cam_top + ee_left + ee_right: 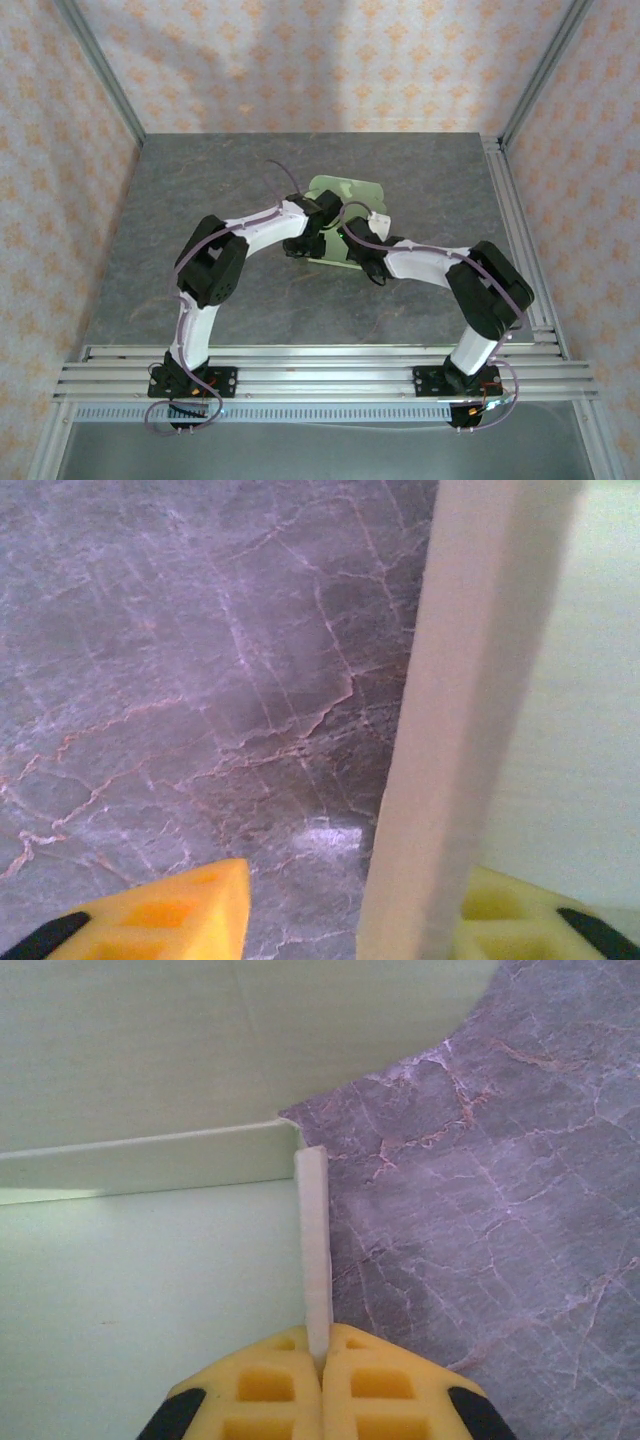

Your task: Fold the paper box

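Observation:
The paper box [350, 192], pale yellow-green card, lies partly folded at the table's middle, between both arms' ends. My left gripper [303, 238] is at its left side. In the left wrist view, its yellow fingers [170, 915] stand apart, and an upright card wall [470, 680] rises between them, close to the right finger, with a gap to the left one. My right gripper [364, 250] is at the box's near right. In the right wrist view, that gripper [322, 1355] is shut on the thin edge of an upright side wall [314, 1240], next to the box's flat floor [150, 1290].
The dark marbled table [190, 210] has bare room left, right and behind the box. Aluminium rails [320, 365] run along the near edge and another rail [515, 230] along the right side. Patterned walls enclose the table.

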`<state>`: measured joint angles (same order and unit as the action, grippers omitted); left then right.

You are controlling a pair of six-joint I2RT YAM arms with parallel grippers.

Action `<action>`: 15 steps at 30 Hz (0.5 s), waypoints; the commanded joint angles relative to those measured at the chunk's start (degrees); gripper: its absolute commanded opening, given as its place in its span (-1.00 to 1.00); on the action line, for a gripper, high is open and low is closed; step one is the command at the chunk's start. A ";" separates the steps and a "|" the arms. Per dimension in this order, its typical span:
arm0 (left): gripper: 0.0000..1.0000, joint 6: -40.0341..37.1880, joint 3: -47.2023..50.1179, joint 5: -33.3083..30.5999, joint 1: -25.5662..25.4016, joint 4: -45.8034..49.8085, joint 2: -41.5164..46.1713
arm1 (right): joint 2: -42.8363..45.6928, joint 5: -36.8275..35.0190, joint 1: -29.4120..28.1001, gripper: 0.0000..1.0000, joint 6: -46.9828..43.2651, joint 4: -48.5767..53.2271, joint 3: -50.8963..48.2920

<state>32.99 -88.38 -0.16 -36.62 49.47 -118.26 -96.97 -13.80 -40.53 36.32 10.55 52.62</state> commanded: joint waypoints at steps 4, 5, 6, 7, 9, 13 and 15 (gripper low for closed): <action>0.17 -0.02 3.38 1.93 0.17 -1.33 8.43 | -1.91 -3.89 -0.25 -1.00 -2.23 5.37 3.24; 0.23 -0.16 3.99 2.47 0.22 -2.23 10.17 | -2.18 -3.77 -0.26 -1.00 -2.62 5.81 3.61; 0.26 -0.17 4.53 3.03 0.32 -2.97 11.19 | -2.54 -3.79 -0.25 -1.00 -2.96 6.53 4.08; 0.28 -0.26 4.95 3.76 0.47 -3.67 11.83 | -2.74 -3.86 -0.30 -1.00 -3.28 7.04 4.51; 0.29 0.16 5.96 4.80 0.97 -4.87 13.22 | -3.10 -3.77 -0.25 -1.00 -3.80 7.93 5.23; 0.29 1.99 10.18 5.57 2.83 -8.00 16.66 | -3.66 -3.78 -0.25 -1.00 -4.41 9.55 6.21; 0.29 2.86 13.15 5.90 3.98 -10.28 18.87 | -4.49 -4.22 -0.25 -1.00 -5.18 10.34 6.67</action>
<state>33.89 -78.54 5.19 -34.37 42.24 -102.17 -100.20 -15.46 -40.58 32.80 17.04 57.82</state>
